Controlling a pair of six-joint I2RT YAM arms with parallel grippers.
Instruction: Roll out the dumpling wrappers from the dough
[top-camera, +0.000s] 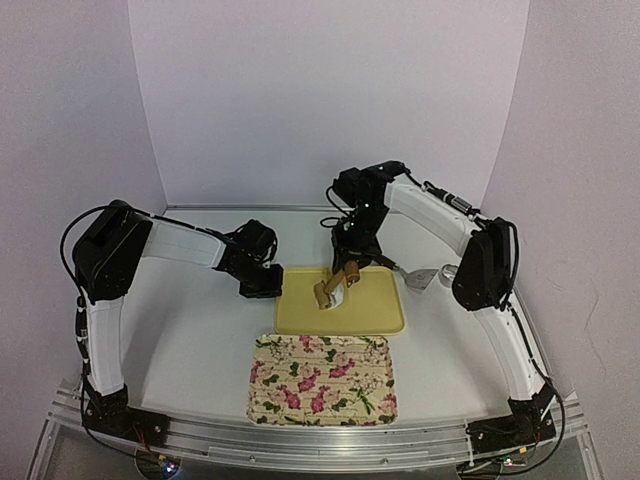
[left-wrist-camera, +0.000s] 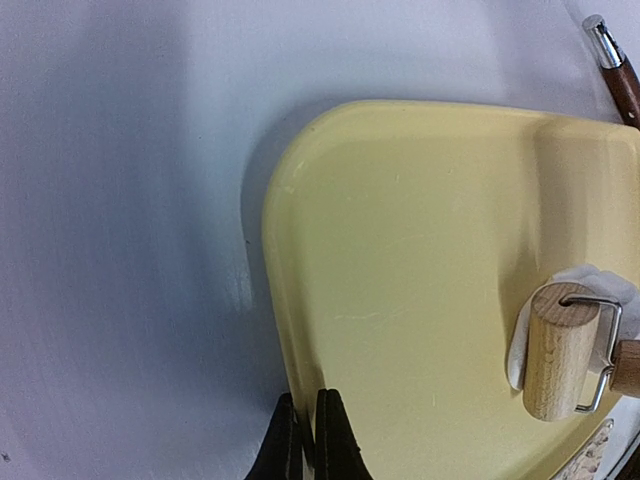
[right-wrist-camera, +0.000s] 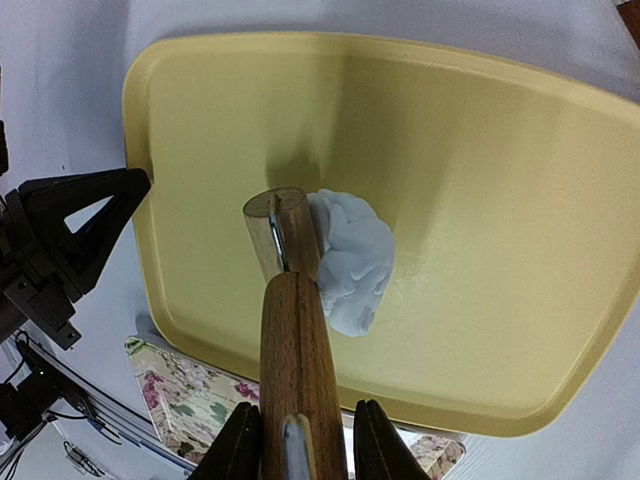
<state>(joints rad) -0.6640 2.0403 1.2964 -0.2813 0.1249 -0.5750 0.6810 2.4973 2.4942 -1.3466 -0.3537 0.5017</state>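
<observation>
Dough lump (right-wrist-camera: 355, 255), white, thick and creased, sits near the middle of the yellow tray (right-wrist-camera: 500, 190), a little toward 9 o'clock of its centre in the top view. It has not been spread: it reads as a mound, not a sheet, and no thin round dumpling wrappers can be seen anywhere in the views.

Against the lump's 9 o'clock side in the right wrist view rests the head of a small wooden roller (right-wrist-camera: 282, 235), its drum carried in a wire frame. The right end effector (right-wrist-camera: 300, 440) grips the roller's brown handle, jaws partly closed around it, with the handle running up toward the dough.

At the tray's 9 o'clock edge in the top view is the left end effector (left-wrist-camera: 305, 440), its fingers nearly closed with nothing between them. They lie at the rim, seemingly to steady the tray, though contact is hard to confirm.

At 6 o'clock of the yellow tray, just beside it, lies a floral tray (top-camera: 322, 380) with nothing on it. At 3 o'clock, near the right arm, small metal items on the surface (top-camera: 190, 330) are too small to identify.

By my reading the task is at its start: the roller meets the dough, but flattening, thinning and shaping all remain.
</observation>
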